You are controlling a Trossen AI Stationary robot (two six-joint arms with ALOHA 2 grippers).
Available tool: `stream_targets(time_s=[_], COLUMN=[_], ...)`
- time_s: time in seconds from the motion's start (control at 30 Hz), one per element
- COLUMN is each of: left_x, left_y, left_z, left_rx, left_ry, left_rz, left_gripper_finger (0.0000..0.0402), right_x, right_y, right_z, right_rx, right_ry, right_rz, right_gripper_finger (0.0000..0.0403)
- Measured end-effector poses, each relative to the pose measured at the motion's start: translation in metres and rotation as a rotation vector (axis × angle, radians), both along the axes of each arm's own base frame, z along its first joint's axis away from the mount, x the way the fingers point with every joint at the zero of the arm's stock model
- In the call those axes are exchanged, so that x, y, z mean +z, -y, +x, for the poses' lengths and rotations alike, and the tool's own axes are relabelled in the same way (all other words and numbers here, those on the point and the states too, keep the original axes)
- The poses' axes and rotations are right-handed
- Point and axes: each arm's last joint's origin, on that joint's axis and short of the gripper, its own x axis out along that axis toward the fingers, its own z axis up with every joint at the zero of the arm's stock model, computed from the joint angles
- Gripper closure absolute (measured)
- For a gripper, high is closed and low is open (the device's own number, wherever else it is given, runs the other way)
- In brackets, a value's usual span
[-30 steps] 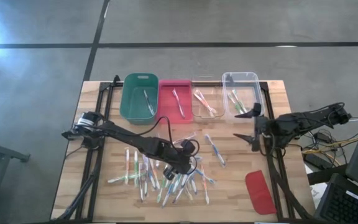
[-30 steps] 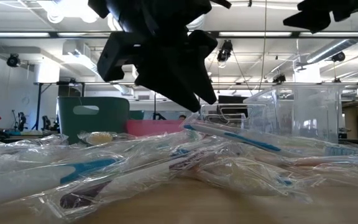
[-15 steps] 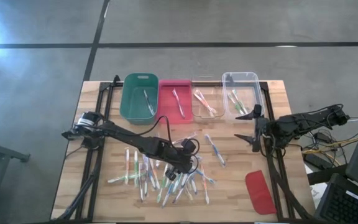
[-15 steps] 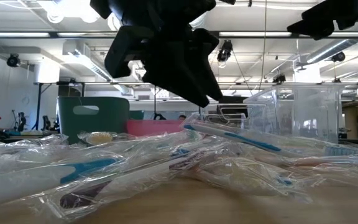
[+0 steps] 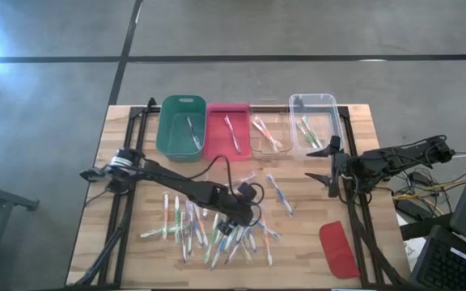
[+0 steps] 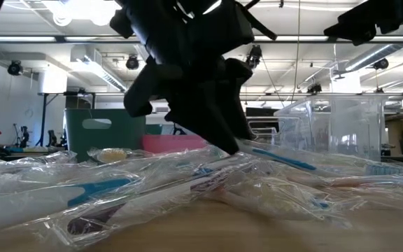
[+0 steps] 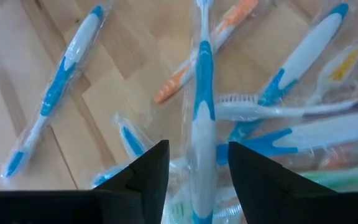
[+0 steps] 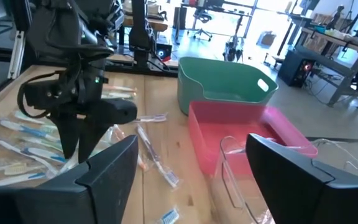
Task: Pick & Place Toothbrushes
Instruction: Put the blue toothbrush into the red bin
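Observation:
Several wrapped toothbrushes (image 5: 209,230) lie in a loose heap on the wooden table's near middle. My left gripper (image 5: 235,225) is open and slants down into the heap. In the left wrist view its fingers (image 7: 197,147) stand on either side of a blue-and-white toothbrush (image 7: 202,106) that lies on others. In the low view its tips (image 6: 231,145) reach the wrappers. My right gripper (image 5: 324,162) waits open above the table's right side, with nothing between its fingers (image 8: 191,152). My left gripper comes slanting down from the table's left, its fingers along the blue-and-white toothbrush's handle (image 7: 201,163), one on each side. Whether the fingers touch it or its wrapper I cannot tell. The toothbrush lies flat on the heap.
At the far edge stand a green bin (image 5: 171,137), a red bin (image 5: 217,133), a low clear bin (image 5: 257,144) and a taller clear bin (image 5: 312,103), each holding toothbrushes. A red lid (image 5: 338,249) lies near the right front corner. One toothbrush (image 5: 280,194) lies apart from the heap.
My left gripper has sunk toward the heap of toothbrushes and gone a little toward the table's near edge, until its tips are among the wrappers. The toothbrushes have not moved.

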Motion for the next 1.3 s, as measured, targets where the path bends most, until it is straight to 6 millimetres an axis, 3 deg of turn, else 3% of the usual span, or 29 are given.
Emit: stream_targets(time_s=[0.23,0.67,0.9,1.1,1.3], left_x=[-0.002,-0.003,0.0,0.024,0.076], left_y=[0.0,0.0,0.001,0.003,0.003], left_z=[0.003,0.002,0.002,0.007,0.01], left_rx=[0.008,0.009,0.038,0.088,0.178], left_ry=[-0.012,-0.014,-0.033,-0.076,-0.107], left_rz=[-0.002,-0.002,-0.022,-0.051,-0.111], left_gripper_finger=[0.0249,0.0329,0.0337,0.0335,0.0338], right_x=[-0.002,-0.005,-0.005,-0.005,-0.005], right_y=[0.0,0.0,0.0,0.0,0.0], right_z=[0.0,0.001,0.001,0.001,0.001], right_rx=[-0.002,-0.006,-0.004,-0.006,-0.007], right_ry=[-0.022,-0.046,-0.051,-0.049,-0.049], right_rz=[0.002,0.005,-0.004,0.005,0.007], right_gripper_finger=[0.0132,0.0167,0.018,0.0183,0.0167])
